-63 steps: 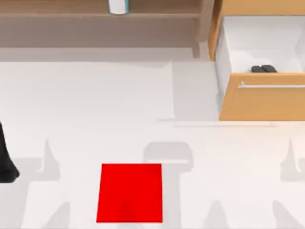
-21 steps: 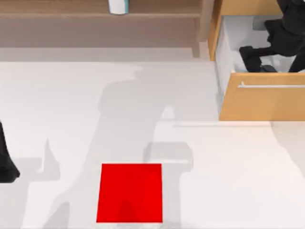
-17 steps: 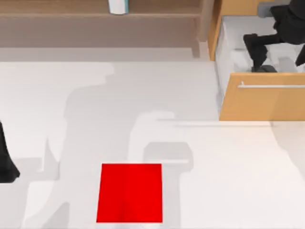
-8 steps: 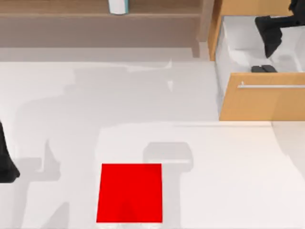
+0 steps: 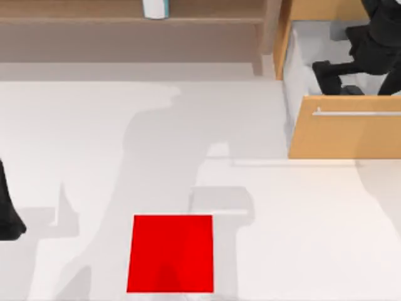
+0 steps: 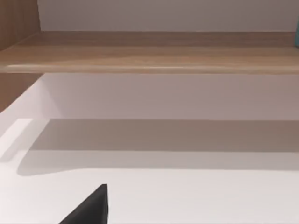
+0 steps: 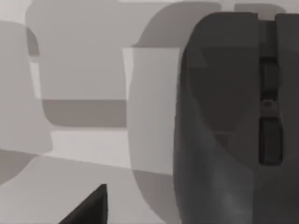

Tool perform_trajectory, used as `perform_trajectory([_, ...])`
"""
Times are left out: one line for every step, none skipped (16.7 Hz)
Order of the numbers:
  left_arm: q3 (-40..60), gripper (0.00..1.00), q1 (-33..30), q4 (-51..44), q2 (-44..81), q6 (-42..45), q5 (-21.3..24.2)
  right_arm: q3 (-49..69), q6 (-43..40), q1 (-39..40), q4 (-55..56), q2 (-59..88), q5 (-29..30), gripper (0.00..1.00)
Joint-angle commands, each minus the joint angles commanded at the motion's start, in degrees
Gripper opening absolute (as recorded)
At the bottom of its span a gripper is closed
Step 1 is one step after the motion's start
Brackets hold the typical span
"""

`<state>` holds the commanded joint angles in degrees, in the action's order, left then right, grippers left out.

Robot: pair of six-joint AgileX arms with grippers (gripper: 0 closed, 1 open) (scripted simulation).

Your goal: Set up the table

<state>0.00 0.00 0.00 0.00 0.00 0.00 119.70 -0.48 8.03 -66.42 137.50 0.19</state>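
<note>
White table point(image 5: 94, 138) | right gripper point(image 5: 332, 72) inside open drawer point(image 5: 351, 135), over mouse point(image 7: 233, 116) | grip unclear

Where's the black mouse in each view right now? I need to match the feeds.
Top view: mouse in the open drawer, against its front, by the right end effector.
Right wrist view: mouse close up, on the drawer's white floor.
Left wrist view: faces the shelf instead.
Shared landmark: the drawer's white floor.
</note>
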Motion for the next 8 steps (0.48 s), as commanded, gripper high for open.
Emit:
perform_trajectory([0.0, 1.0, 0.0, 0.0, 0.0, 0.0, 0.0, -0.7, -0.2, -0.1, 1.8, 1.0, -0.1, 1.0])
perform_trajectory([0.0, 1.0, 0.0, 0.0, 0.0, 0.0, 0.0, -1.1, -0.4, -0.4, 3.3, 1.9, -0.1, 1.0])
perform_trajectory([0.0, 1.0, 0.0, 0.0, 0.0, 0.0, 0.0, -1.3, -0.5, -0.6, 4.3, 2.7, -0.2, 1.0])
perform_trajectory([0.0, 1.0, 0.0, 0.0, 0.0, 0.0, 0.0, -1.5, -0.6, -0.7, 4.8, 3.1, -0.2, 1.0])
perform_trajectory([0.0, 1.0, 0.0, 0.0, 0.0, 0.0, 0.0, -1.5, -0.6, -0.7, 4.8, 3.1, -0.2, 1.0])
perform_trajectory([0.0, 1.0, 0.0, 0.0, 0.0, 0.0, 0.0, -1.5, -0.6, -0.7, 4.8, 3.1, -0.2, 1.0])
perform_trajectory([0.0, 1.0, 0.0, 0.0, 0.0, 0.0, 0.0, -1.5, -0.6, -0.7, 4.8, 3.1, -0.2, 1.0])
perform_trajectory([0.0, 1.0, 0.0, 0.0, 0.0, 0.0, 0.0, -1.5, -0.6, -0.7, 4.8, 3.1, -0.2, 1.0])
